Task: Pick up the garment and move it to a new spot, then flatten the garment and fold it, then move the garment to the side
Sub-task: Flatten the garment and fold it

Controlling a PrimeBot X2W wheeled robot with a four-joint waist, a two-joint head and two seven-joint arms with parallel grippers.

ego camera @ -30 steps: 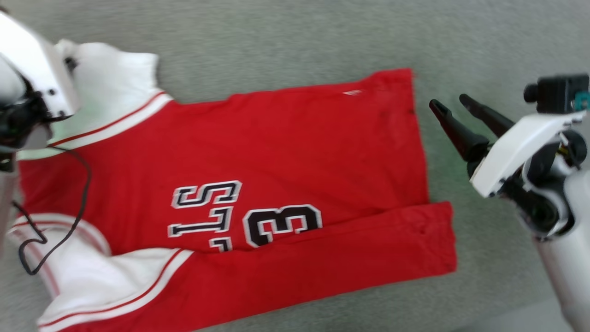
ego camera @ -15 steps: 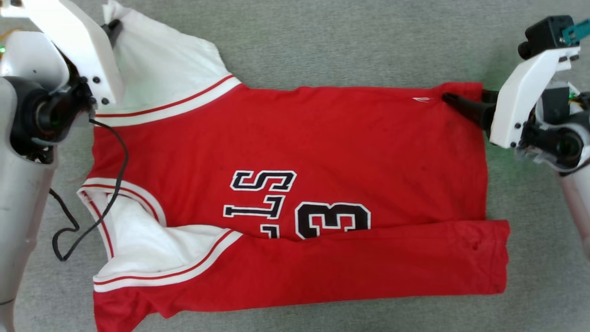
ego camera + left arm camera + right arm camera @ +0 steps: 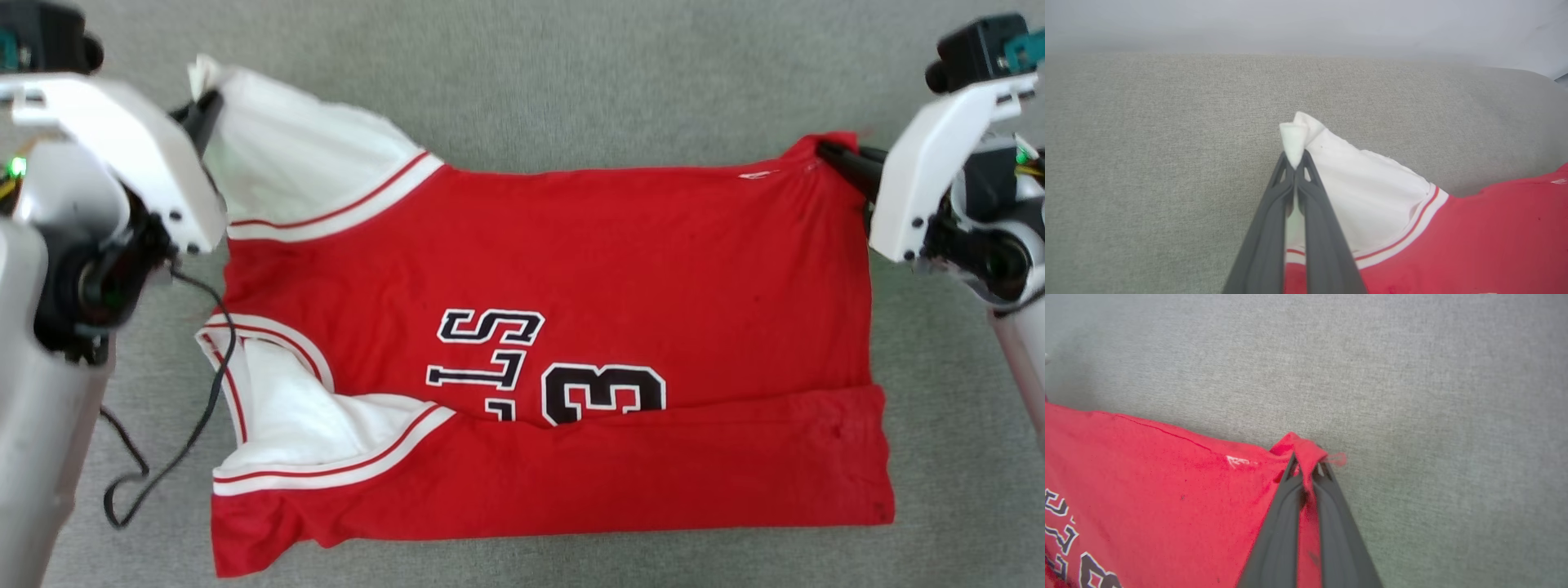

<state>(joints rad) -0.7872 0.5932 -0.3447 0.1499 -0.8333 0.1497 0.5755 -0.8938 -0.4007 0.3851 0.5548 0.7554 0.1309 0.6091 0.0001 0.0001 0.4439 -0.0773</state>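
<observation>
One garment (image 3: 571, 269), two grippers and one black cable (image 3: 214, 400) are counted on a grey fabric surface (image 3: 571, 82). The garment is spread across the middle of the surface, front up, with its collar end toward the left and its hem toward the right. Two white sleeves are seen: the far one (image 3: 302, 171) is drawn out toward the far left, and the near one (image 3: 286, 408) is tucked under a red strip folded up along the near edge. The lower parts of the black letters and number (image 3: 604, 392) are covered by that strip.

The left gripper (image 3: 204, 102) is pressed together on the tip of the far sleeve; in the left wrist view (image 3: 1294, 163) a white corner of cloth is seen poking out past the fingertips. The right gripper (image 3: 824, 151) is pinched on the far hem corner, where the red cloth is bunched and wrinkled; in the right wrist view (image 3: 1306, 465) the red cloth is seen wrapped over the fingertips. The garment is thus stretched between the two grippers along its far edge. The cable is draped from the left arm over the collar.
</observation>
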